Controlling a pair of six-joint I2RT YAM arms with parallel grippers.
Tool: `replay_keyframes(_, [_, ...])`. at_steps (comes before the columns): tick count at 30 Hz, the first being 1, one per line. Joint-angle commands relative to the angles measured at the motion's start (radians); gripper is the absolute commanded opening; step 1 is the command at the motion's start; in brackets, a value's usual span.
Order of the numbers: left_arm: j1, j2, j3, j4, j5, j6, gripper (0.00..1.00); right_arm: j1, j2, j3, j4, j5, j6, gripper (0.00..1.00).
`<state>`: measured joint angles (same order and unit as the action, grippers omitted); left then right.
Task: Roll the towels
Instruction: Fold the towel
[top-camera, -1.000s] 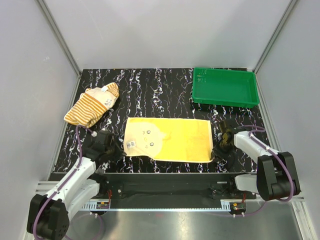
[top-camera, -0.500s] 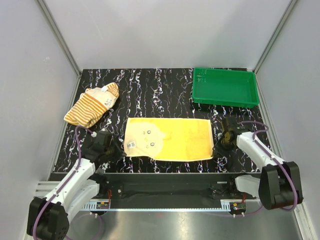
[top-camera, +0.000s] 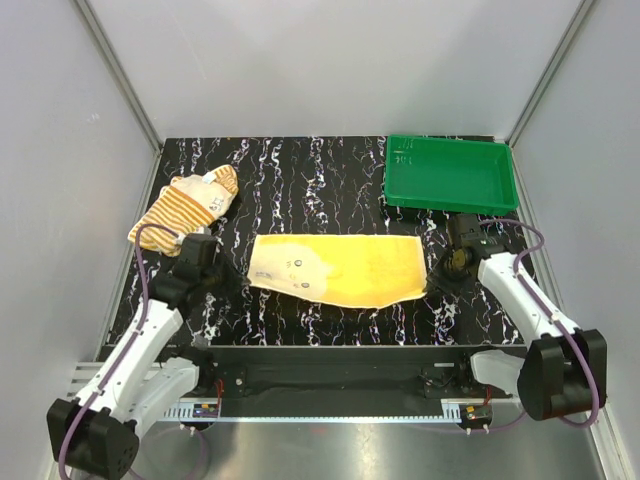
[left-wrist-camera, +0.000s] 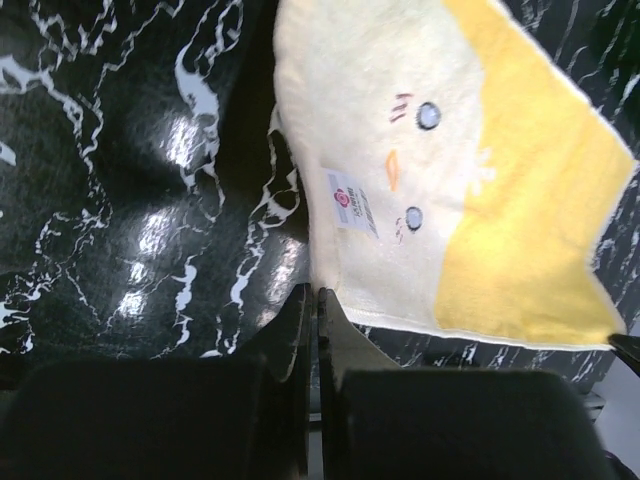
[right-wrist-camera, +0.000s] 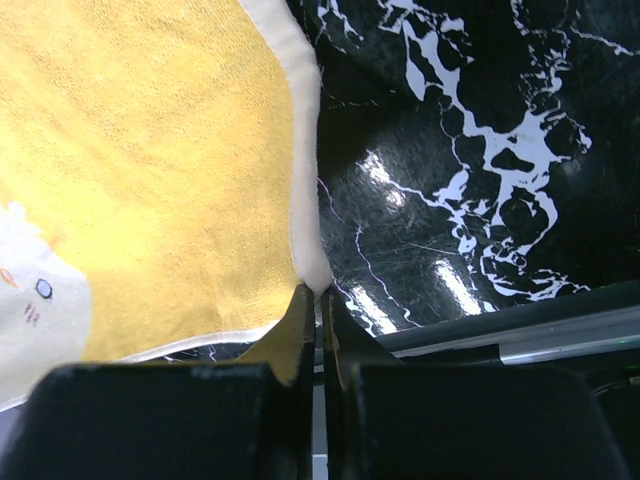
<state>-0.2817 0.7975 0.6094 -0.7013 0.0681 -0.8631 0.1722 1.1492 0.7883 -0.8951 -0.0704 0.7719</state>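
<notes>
No wording is coming through legibly. The yellow towel (left-wrist-camera: 520, 200) is carrying a small white label (left-wrist-camera: 350, 200) with a round red logo and fine print, too small to read. The striped towel (top-camera: 175, 222) is showing a white patch (top-camera: 212, 202) with dark marks, unreadable.

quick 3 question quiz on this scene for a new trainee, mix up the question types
1. True or false: the striped orange-and-cream cloth towel lies inside the green plastic tray.
2. Which pinches a near corner of the plain yellow cloth towel? A) left gripper only B) right gripper only C) both
3. Fill in: the tray sits at the far ____ corner of the black marbled table.
Key: 1 false; 2 C; 3 right.
</notes>
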Motion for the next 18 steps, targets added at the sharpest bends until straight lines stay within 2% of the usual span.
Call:
replay_keyframes(1, [0.007, 0.058, 0.102, -0.014, -0.037, 0.047, 0.0, 0.007, 0.059, 0.083, 0.027, 0.0, -0.036, 0.0])
replay_keyframes(18, [0.068, 0.471, 0.362, 0.085, -0.065, 0.113, 0.0, -0.052, 0.403, 0.397, 0.064, 0.018, -0.16, 0.0])
